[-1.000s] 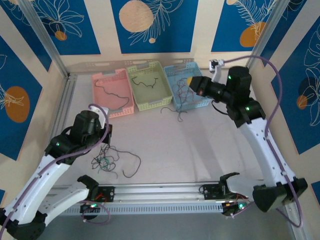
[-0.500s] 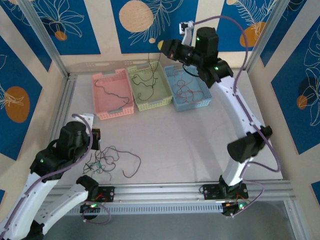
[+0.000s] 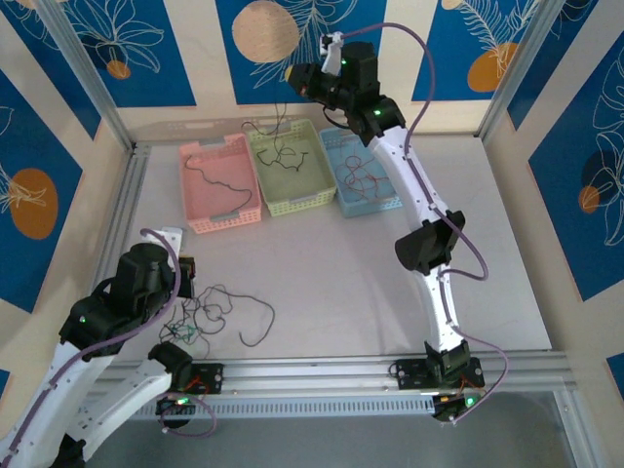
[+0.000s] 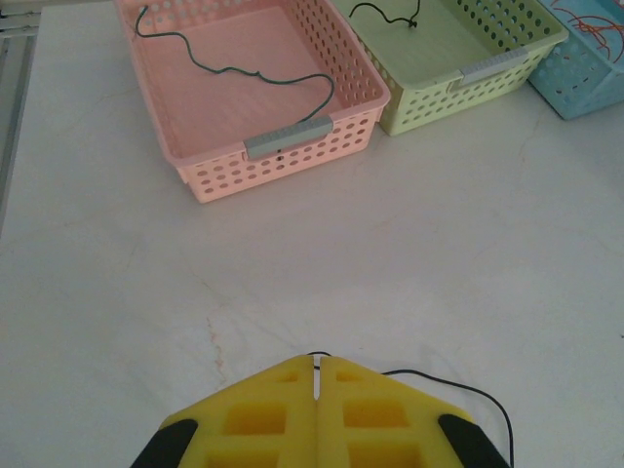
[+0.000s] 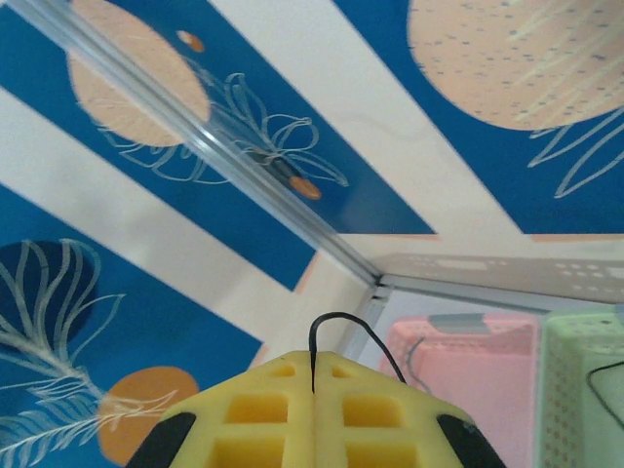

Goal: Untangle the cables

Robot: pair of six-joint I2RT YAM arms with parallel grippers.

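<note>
The tangle of cables (image 3: 210, 314) lies on the table (image 3: 390, 283) at the front left, just beside the left gripper (image 4: 317, 369), which is raised well above the table. The gripper's yellow pads (image 4: 255, 419) are pressed together with no gap. A black strand (image 4: 444, 386) lies on the table beyond the fingertips and curves off to the right. It is not held by the gripper.

Further back, three baskets stand in a row, apparently one for each colour. The pink basket (image 4: 292, 146) holds a dark green cable (image 4: 234, 71). The green basket (image 3: 297, 203) has black wire on its floor. The blue basket (image 3: 375, 205) holds red cables (image 3: 363, 178).

The right gripper (image 5: 312, 372) is raised high above the back of the green basket. Its pads are shut tight on a black cable (image 5: 330, 325) that loops out of the seam. From above, this cable hangs down toward the green basket. The height probably serves to lift its whole length clear so that it drops in there.
</note>
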